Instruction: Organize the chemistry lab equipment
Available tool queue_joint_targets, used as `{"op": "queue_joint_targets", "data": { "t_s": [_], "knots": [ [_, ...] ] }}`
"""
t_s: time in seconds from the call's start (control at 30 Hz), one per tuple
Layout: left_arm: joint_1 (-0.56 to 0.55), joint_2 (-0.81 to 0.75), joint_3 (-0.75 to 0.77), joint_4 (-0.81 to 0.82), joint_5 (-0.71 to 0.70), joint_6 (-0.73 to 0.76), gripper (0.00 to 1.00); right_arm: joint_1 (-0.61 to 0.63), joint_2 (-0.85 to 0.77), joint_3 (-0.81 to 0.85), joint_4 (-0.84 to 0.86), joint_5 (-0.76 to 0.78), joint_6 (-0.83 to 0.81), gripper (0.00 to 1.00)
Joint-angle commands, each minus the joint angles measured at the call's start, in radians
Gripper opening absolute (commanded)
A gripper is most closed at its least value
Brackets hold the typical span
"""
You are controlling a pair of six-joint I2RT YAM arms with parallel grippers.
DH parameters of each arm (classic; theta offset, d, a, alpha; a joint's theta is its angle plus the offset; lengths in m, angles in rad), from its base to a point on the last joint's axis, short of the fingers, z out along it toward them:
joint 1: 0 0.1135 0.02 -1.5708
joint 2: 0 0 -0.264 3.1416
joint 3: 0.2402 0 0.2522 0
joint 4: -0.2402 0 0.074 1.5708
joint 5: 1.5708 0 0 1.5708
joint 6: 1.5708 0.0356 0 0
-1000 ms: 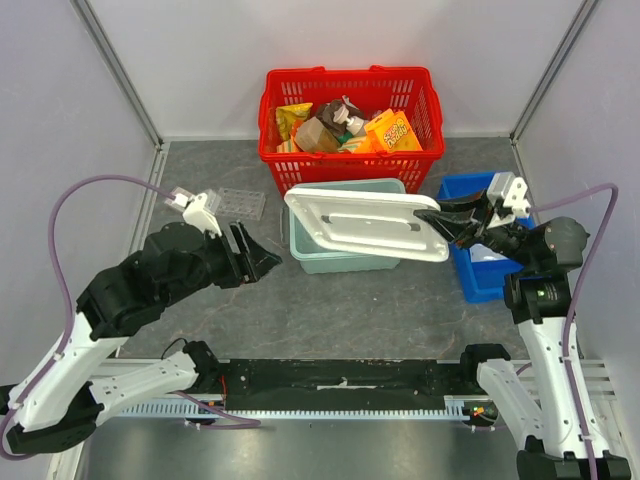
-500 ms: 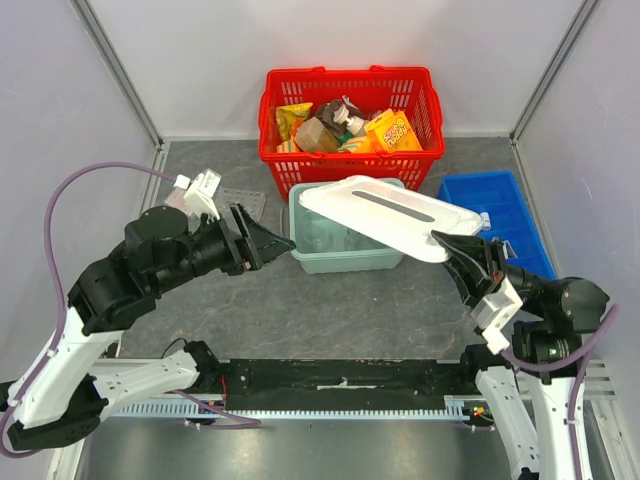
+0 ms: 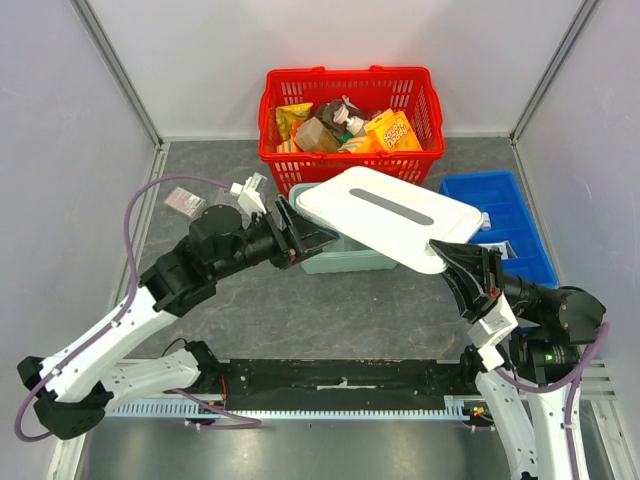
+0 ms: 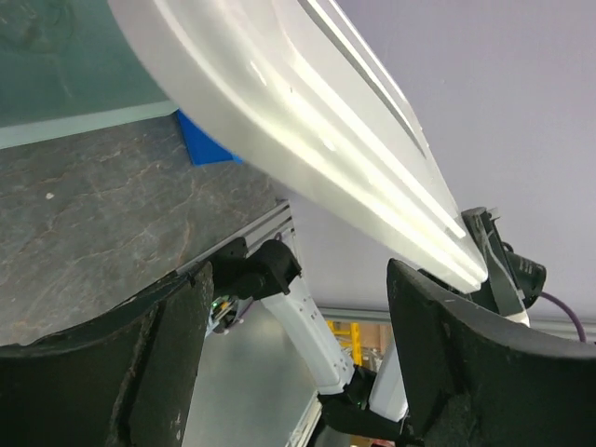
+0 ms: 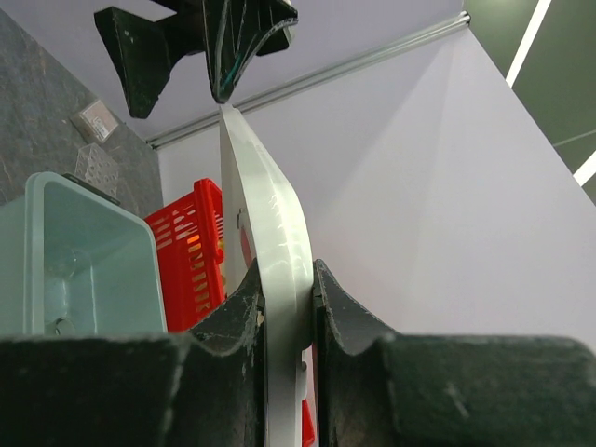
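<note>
swung in from the left side of the table over the last second, the left gripper (image 3: 303,238) now sits right at the left edge of the white lid (image 3: 385,210). in that time the lid has stayed up off the bin and is carried by its near right corner. nearest the table's front edge, the right gripper (image 3: 455,265) is clamped on that corner, and its wrist view shows the lid's rim pinched tight between its two fingers (image 5: 233,326). the lid hangs at a tilt over the right part of the pale green bin (image 3: 325,258), which stands near the middle of the table. the left gripper's fingers (image 4: 112,363) are spread wide with nothing between them; whether a tip touches the lid i cannot tell. a blue tray (image 3: 510,215) lies along the right edge of the table, partly behind the lid. of the lab equipment, a small clear packet (image 3: 184,200) lies flat near the far left edge. a clear well plate (image 5: 97,166) lies just beside it, on the side nearer the bin. a red basket (image 3: 350,120) full of snack packs stands against the far edge, just behind the bin.
</note>
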Motion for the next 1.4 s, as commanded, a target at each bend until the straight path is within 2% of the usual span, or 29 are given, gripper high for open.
{"op": "queue_joint_targets", "data": {
  "t_s": [0.0,0.1,0.27,0.4,0.63,0.77,0.8,0.9,1.0,1.03,1.1,1.17,1.27,1.33,1.37],
  "knots": [
    [0.002,-0.002,-0.058,0.285,0.023,-0.083,0.81,0.007,0.007,0.013,0.049,-0.006,-0.060,0.00],
    [0.002,0.003,-0.078,0.334,0.021,-0.098,0.82,0.011,0.025,0.041,-0.040,-0.007,-0.136,0.00],
    [0.002,0.005,-0.121,0.449,0.005,-0.170,0.82,0.009,0.045,0.052,-0.064,-0.014,-0.168,0.00],
    [0.002,0.055,-0.074,0.367,-0.006,-0.213,0.78,0.015,0.057,0.030,-0.037,0.000,-0.176,0.00],
    [0.002,0.113,-0.086,0.367,0.009,-0.331,0.75,0.018,0.073,0.036,-0.049,0.017,-0.189,0.00],
    [0.004,0.150,-0.095,0.460,-0.008,-0.348,0.74,0.018,0.083,0.055,-0.064,0.003,-0.194,0.00],
    [0.004,0.167,-0.095,0.509,-0.005,-0.345,0.73,0.018,0.088,0.058,-0.070,-0.003,-0.190,0.00],
    [0.004,0.195,-0.078,0.522,0.018,-0.353,0.67,0.020,0.103,0.067,-0.095,-0.024,-0.180,0.02],
    [0.002,0.203,-0.090,0.541,0.028,-0.374,0.60,0.020,0.134,0.079,-0.104,-0.049,-0.148,0.10],
    [0.004,0.203,-0.104,0.555,0.025,-0.384,0.56,0.018,0.148,0.093,-0.154,-0.050,-0.166,0.12],
    [0.004,0.195,-0.126,0.587,0.012,-0.399,0.46,0.020,0.183,0.149,-0.347,-0.052,-0.292,0.14],
    [0.007,0.184,-0.132,0.604,0.005,-0.399,0.36,0.020,0.206,0.187,-0.455,-0.040,-0.384,0.12],
    [0.013,0.169,-0.133,0.606,-0.014,-0.388,0.16,0.020,0.208,0.176,-0.449,-0.029,-0.378,0.15],
    [0.019,0.160,-0.135,0.615,-0.032,-0.378,0.02,0.021,0.218,0.179,-0.442,-0.041,-0.334,0.24],
    [0.024,0.152,-0.138,0.629,-0.041,-0.370,0.02,0.020,0.223,0.180,-0.442,-0.052,-0.317,0.31]
  ]
}}
